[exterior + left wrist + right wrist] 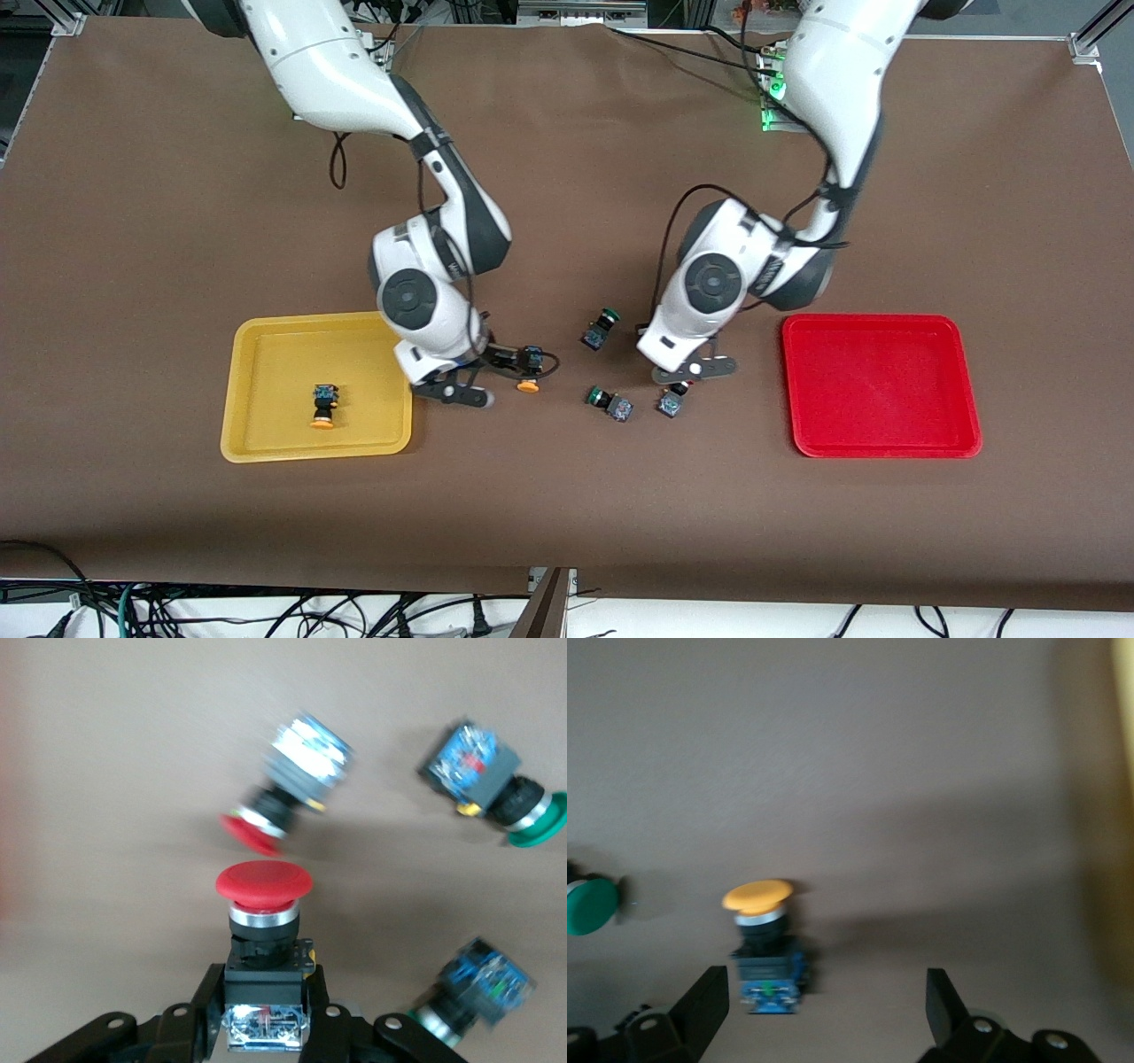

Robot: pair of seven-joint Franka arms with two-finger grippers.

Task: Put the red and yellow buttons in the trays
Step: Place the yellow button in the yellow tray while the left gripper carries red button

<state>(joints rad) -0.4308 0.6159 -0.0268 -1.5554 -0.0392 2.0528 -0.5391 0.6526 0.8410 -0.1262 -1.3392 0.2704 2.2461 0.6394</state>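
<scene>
Red-capped button (264, 930) pinched between left gripper (266, 1014) fingers, above table (567, 496). Yellow-capped button (764, 943) on table below spread right gripper (828, 1010) fingers, untouched, beside yellow tray (266, 447). Second red button (288, 784) blurred.

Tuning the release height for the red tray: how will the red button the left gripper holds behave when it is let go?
The red button in the left gripper looks rigid, clamped by its blocky body. Its wide round cap overhangs a narrower neck, so it will probably tip onto its side, as the second red button on the table lies. The cap's curved rim may let it roll slightly.
</scene>
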